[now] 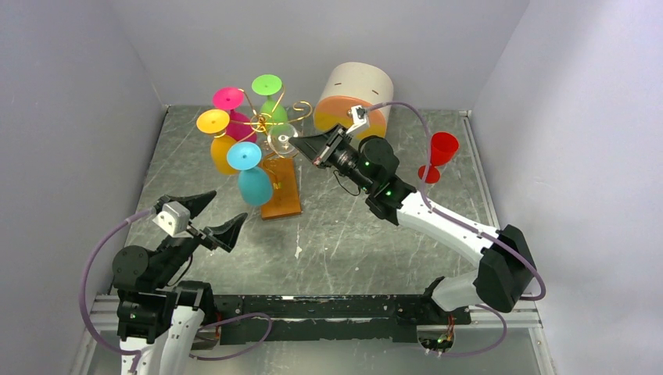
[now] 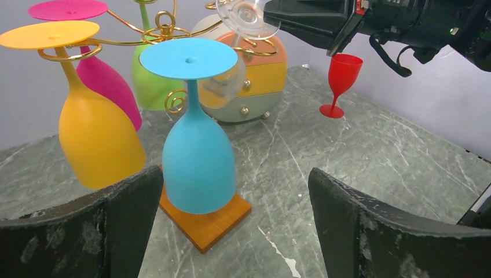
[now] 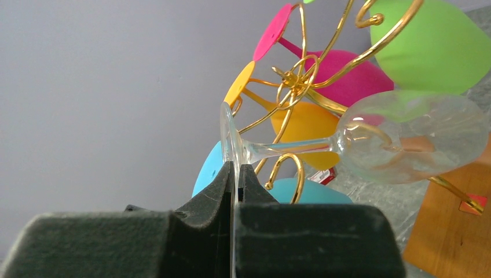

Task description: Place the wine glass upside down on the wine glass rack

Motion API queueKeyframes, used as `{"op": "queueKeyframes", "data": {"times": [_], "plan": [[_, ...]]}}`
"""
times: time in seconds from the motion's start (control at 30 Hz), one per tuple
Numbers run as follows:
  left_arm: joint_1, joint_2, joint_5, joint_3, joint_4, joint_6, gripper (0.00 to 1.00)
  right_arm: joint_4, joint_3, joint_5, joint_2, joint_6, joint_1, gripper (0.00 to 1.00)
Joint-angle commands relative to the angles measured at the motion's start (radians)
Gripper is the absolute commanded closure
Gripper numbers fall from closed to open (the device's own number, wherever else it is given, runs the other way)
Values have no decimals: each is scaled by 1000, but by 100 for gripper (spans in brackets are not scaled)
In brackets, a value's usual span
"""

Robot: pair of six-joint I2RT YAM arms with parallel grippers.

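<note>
Our right gripper (image 3: 234,174) has its jaws pinched flat on the rim of the foot of the clear glass (image 3: 405,139). From there the glass runs foot-up and bowl-down, its stem beside a curl of the rack (image 3: 298,81). We cannot tell whether it sits in the curl. Our left gripper (image 1: 227,207) gapes wide and empty, well apart.

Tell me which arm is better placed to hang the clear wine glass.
Right. The right tool is shut on the clear wine glass by its foot, at the wine glass rack. The left tool stands open, empty, away from it.
</note>
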Motion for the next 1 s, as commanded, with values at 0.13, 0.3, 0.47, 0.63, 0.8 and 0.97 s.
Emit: {"op": "queueKeyframes", "data": {"times": [0.13,0.3,0.47,0.63,0.8,0.97], "plan": [[5,3,13,-3,-6,10,1,4,57,-76,6,-29,-1,100],[5,1,13,-3,-7,11,1,-24,67,-99,4,-38,0,100],[5,2,16,-3,-6,10,1,-57,70,-95,-16,-59,0,100],[5,2,13,-2,-9,11,1,-61,52,-94,-33,-61,0,100],[5,6,18,-3,-8,12,1,-60,26,-72,-58,-65,-2,100],[5,6,21,-5,-6,12,1,-61,5,-45,-79,-62,-1,100]]}}
